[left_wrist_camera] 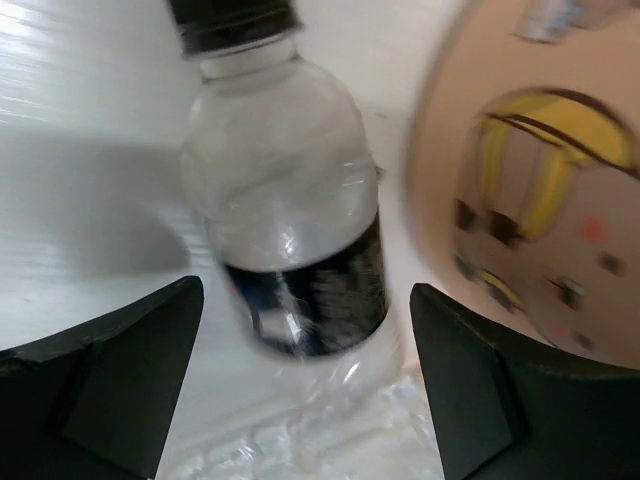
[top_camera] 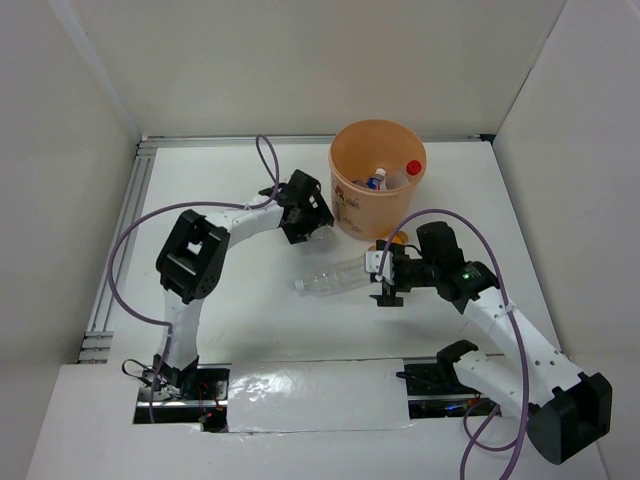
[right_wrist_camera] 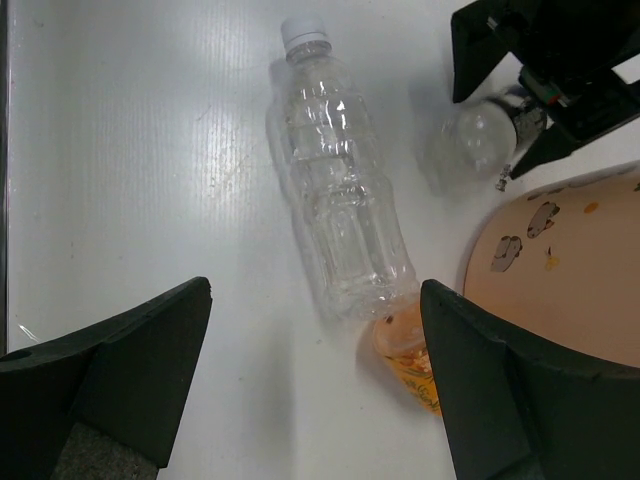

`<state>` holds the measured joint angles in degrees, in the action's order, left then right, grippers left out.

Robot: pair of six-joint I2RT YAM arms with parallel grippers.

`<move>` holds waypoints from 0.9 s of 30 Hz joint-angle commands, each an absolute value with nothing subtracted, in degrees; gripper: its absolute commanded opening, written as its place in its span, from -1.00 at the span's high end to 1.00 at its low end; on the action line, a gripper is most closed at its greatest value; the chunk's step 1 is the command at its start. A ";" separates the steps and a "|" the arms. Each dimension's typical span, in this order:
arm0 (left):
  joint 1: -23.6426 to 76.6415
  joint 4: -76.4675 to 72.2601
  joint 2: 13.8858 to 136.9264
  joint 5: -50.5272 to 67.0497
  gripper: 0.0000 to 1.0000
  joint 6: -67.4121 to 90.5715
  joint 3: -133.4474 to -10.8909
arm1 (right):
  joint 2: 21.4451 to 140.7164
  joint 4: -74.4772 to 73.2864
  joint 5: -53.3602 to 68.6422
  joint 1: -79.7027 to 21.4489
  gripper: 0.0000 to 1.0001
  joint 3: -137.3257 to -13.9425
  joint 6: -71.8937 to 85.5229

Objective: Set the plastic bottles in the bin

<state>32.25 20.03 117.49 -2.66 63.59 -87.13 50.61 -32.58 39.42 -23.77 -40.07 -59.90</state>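
Left end effector gaping wide, empty, straddling black-capped clear plastic bottle beside peach-orange plastic bin. Right end effector hanging open, empty, over white-capped clear bottle lying on worktop.

The top external view is taken from above and behind the arm bases, facing down and forward, so that the whole table, both arms and the bin are covered from afar. The left wrist view is taken very near, between the fingers of the left hand, facing a black-labelled bottle and the bin's printed side. The right wrist view is taken from higher, slanting down from the right hand. The left hand and that bottle are shared at its upper right.
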 commanded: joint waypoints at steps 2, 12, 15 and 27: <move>31.82 24.52 120.59 -5.89 -0.94 60.64 -88.33 | 49.66 -32.17 40.08 -24.17 -0.83 -40.08 -59.77; 31.82 20.84 116.38 -5.71 0.34 59.42 -80.87 | 51.33 -31.64 41.13 -24.17 -0.83 -40.08 -59.77; 31.82 20.21 106.73 -7.46 0.77 56.26 -75.61 | 50.81 -31.64 41.13 -24.17 -0.72 -39.55 -59.77; 35.95 -2.53 81.97 -8.89 0.93 26.20 -79.07 | 53.96 -25.93 38.24 -27.59 -0.67 -35.16 -63.98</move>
<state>35.83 8.27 78.67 -11.03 35.59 -75.46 53.23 -30.74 39.24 -26.61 -35.18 -62.94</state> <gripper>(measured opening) 0.594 0.822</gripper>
